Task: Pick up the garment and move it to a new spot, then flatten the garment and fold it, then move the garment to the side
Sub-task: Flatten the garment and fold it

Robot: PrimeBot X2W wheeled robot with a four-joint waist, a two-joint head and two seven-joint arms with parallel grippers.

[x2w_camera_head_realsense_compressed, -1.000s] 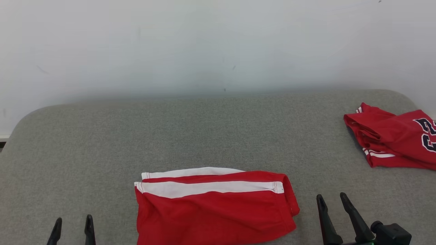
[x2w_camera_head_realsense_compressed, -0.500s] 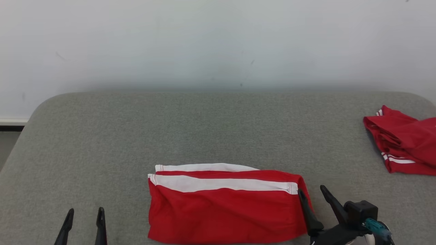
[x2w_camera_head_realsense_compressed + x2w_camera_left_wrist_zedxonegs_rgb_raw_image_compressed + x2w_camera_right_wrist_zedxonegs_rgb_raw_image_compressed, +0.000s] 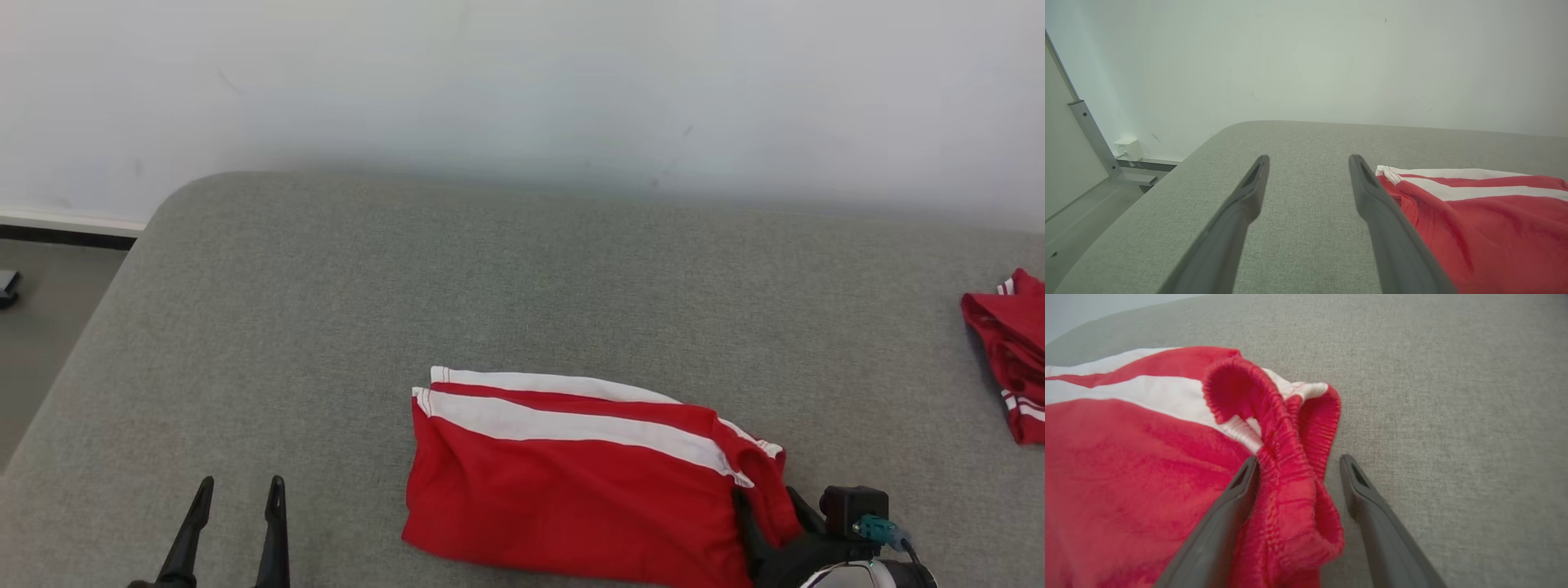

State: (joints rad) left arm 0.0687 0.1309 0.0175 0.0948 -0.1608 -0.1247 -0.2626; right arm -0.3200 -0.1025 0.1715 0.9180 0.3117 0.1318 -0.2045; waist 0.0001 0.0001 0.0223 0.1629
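Garment (image 3: 571, 490) is lying folded on the grey padded table (image 3: 326, 286), near its front edge, red with two white stripes running along the far side. Right gripper (image 3: 1299, 461) is sitting at the garment's right end with its jaws apart, straddling the bunched elastic waistband (image 3: 1290, 506). One finger is pressing against the cloth and the other is lying over bare table just beside it. Nothing is being clamped yet. Left gripper (image 3: 1308, 159) is hovering with jaws likewise apart, well to the left of the garment, touching nothing.

Risks, as judged:
- The waistband is rucking up into a thick roll, so a closing grip is likely to be catching only the upper layers, leaving the fold peeling open on the lift.
- A pull from one end is likely to be dragging the stack rather than carrying it, skewing the stripes.
- The left end is going unsupported unless that arm is taking hold too.
- A second red garment (image 3: 1008, 359) is lying well apart at the table's right edge, and a sideways move that way is risking mixing the two.
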